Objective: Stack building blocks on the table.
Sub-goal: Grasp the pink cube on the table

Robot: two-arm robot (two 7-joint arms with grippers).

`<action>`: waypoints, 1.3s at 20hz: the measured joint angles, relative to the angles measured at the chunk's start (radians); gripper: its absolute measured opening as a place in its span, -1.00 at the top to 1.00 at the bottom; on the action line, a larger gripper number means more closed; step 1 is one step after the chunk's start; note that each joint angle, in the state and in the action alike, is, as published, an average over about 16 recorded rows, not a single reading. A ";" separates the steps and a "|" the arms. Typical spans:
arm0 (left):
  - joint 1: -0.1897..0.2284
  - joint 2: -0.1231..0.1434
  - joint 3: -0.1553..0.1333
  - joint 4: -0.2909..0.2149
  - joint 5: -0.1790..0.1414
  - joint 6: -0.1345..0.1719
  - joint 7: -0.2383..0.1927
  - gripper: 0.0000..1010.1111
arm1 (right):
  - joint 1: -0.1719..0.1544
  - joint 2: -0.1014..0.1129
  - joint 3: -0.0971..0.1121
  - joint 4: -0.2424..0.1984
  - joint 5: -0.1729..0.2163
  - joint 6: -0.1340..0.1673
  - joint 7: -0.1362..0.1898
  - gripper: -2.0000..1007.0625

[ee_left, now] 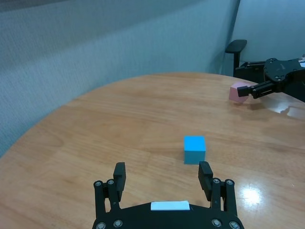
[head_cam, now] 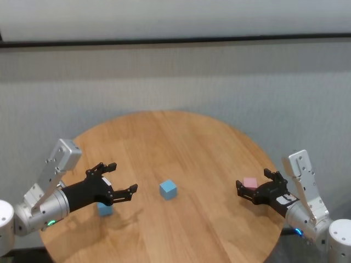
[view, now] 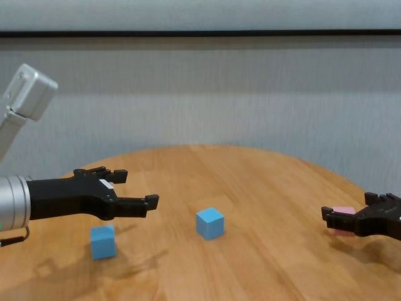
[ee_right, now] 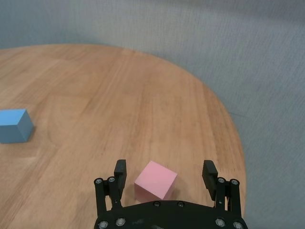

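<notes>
On the table (head_cam: 181,137) | 3 o'clock: right gripper (ee_right: 164,175) open around pink block (ee_right: 155,180), contact unclear | 9 o'clock: left gripper (head_cam: 122,179) open, empty

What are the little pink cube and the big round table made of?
The pink cube looks like matte foam or painted wood: flat colour, no shine, so I can't be sure. The table looks like varnished wood: honey-brown planks with grain lines and soft glare spots.
</notes>
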 joint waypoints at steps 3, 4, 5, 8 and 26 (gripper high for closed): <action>0.000 0.000 0.000 0.000 0.000 0.000 0.000 -0.98 | 0.004 -0.007 0.005 0.012 -0.003 -0.001 0.006 -1.00; 0.000 0.000 0.000 0.000 0.000 0.000 0.000 -0.98 | 0.006 -0.010 0.006 0.016 -0.006 -0.001 0.008 -1.00; 0.000 0.000 0.000 0.000 0.000 0.000 0.000 -0.98 | 0.008 -0.012 0.007 0.021 -0.008 -0.002 0.010 -1.00; 0.000 0.000 0.000 0.000 0.000 0.000 0.000 -0.98 | 0.015 -0.019 0.009 0.035 -0.016 -0.003 0.016 -1.00; 0.000 0.000 0.000 0.000 0.000 0.000 0.000 -0.99 | 0.038 -0.050 0.028 0.076 -0.062 -0.004 0.040 -1.00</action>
